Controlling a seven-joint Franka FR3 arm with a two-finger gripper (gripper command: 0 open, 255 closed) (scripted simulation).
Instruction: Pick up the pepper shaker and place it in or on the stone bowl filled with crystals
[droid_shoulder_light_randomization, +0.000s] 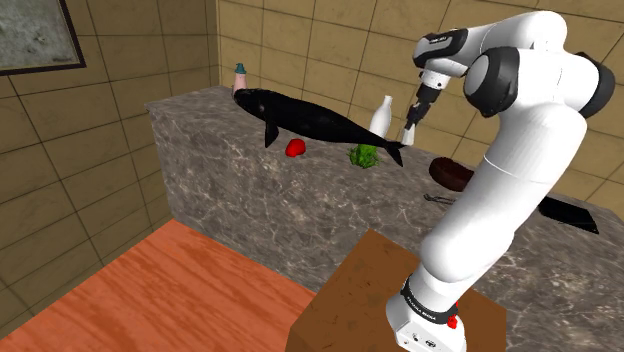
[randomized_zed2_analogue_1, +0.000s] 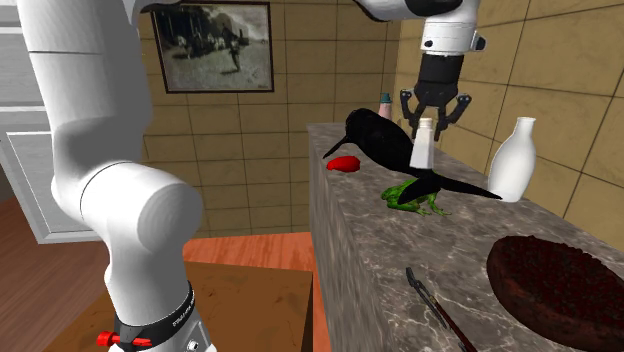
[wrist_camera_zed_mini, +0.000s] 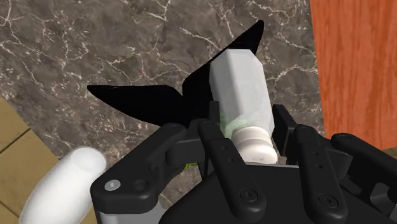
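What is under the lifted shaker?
Under the shaker the wrist view shows the black whale figure's tail on the marbled counter; the green figure is mostly covered by it.

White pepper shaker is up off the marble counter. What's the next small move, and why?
Probably carry it at this height toward the dark reddish-brown bowl. The black gripper clasps the white shaker by its cap above the black whale figure's tail, and the bowl sits further along the counter, at the second exterior view's lower right.

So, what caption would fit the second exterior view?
Black gripper holds a white shaker over a black whale figure on the stone counter.
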